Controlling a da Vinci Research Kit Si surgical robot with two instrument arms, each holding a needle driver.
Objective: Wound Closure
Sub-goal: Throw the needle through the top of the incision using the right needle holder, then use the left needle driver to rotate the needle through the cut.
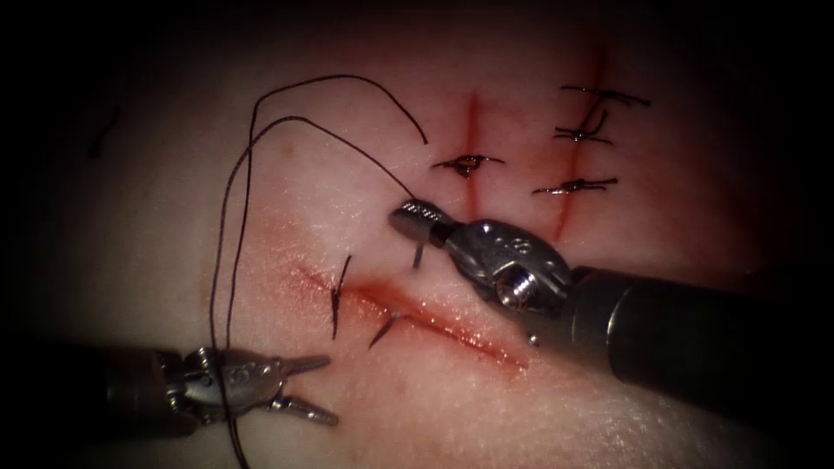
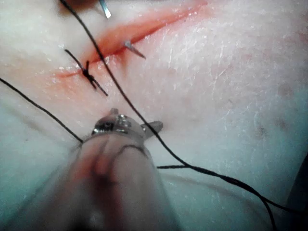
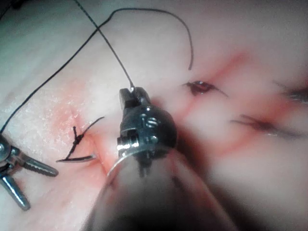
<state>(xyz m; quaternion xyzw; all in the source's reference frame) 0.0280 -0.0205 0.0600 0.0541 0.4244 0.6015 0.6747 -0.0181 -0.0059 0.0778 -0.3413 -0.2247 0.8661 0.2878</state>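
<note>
Right gripper (image 1: 415, 214) clamps needle (image 1: 418, 254) tail, tip (image 1: 382, 330) exits cut (image 1: 434, 317), left gripper (image 1: 317, 386) open, empty

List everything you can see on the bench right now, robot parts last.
tissue: one, pale pink, under everything
open cut: one, red, diagonal at centre
stitched cuts: two, red, upper right
stitches: five, black; one at the open cut's left end, four on the stitched cuts
needle: one, silver; tail end held, passed through the tissue, tip out at the open cut
thread: one, black, looping left from the needle
red fluid: along the open cut
left tool: jaws open, holds nothing
right tool: jaws shut on the needle
</note>
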